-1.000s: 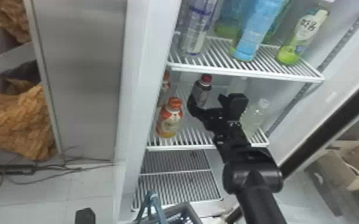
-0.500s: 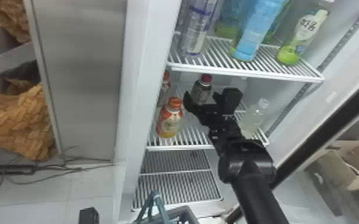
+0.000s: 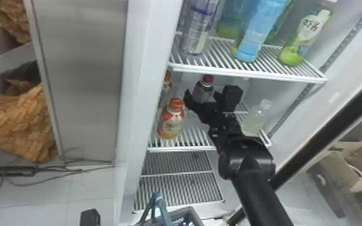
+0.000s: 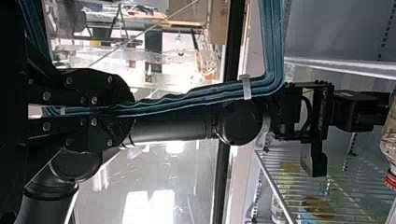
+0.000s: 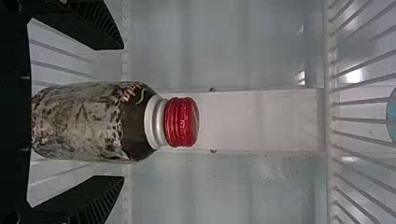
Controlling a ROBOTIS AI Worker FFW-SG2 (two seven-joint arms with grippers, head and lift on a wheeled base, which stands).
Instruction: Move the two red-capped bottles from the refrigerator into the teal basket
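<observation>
In the head view my right gripper point(image 3: 209, 96) stands open around a dark bottle with a red cap point(image 3: 208, 79) on the fridge's middle shelf. In the right wrist view the bottle point(image 5: 88, 122) lies between the spread fingers of that gripper point(image 5: 123, 113), with a gap on each side. A black part of my left gripper point(image 3: 90, 217) shows at the head view's bottom edge, left of the teal basket point(image 3: 196, 214) and its handle point(image 3: 157, 200). In the left wrist view the left gripper point(image 4: 132, 111) is shut on the basket handle point(image 4: 201, 95).
An orange-capped bottle point(image 3: 171, 120) stands left of the right gripper, with another bottle point(image 3: 167, 85) behind it. A clear bottle point(image 3: 256, 117) stands to the right. Above runs the upper shelf's edge point(image 3: 249, 75), holding tall bottles; the dark door edge point(image 3: 327, 129) is at right.
My right gripper has shifted slightly left and deeper into the fridge, around the dark bottle. The basket handle and the left gripper's visible part have moved slightly right.
</observation>
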